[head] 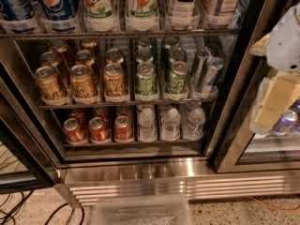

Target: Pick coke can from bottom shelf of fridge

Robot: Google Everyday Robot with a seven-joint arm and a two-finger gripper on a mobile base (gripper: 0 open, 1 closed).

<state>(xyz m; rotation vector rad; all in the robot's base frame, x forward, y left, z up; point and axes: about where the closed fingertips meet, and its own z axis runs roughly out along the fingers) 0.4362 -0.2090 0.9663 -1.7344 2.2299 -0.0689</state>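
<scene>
On the fridge's bottom shelf, clear bottles stand right of the coke can, and the gripper hangs well right of it, whether clenched I cannot tell.

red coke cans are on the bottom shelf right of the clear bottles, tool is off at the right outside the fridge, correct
Not quite: the camera view shows the red coke cans left of the clear bottles on the bottom shelf. The rest holds: the tool is off at the right, outside the fridge.
</scene>
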